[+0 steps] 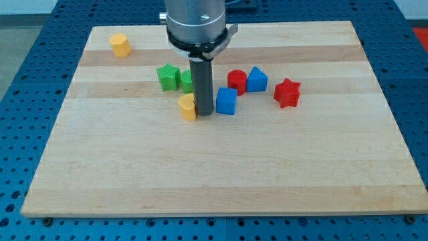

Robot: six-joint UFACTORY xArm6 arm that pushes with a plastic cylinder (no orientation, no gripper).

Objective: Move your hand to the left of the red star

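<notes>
Red star (287, 92) sits on the tabletop (221, 167) toward the right. My tip (204, 112) rests well to its left, wedged between a yellow block (188, 106) and a blue block (226, 101). No fingers exist on this rod. Remaining, I judge: travel right past the blue block, stopping just left of the star.

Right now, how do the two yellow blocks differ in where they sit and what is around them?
The far yellow block sits alone near the board's top-left corner; the near yellow block sits mid-board, right beside my tip on the tip's left. The far one has no neighbours; the near one has the green star behind it and a blue block past the tip. Both share colour and look similar in size.
</notes>
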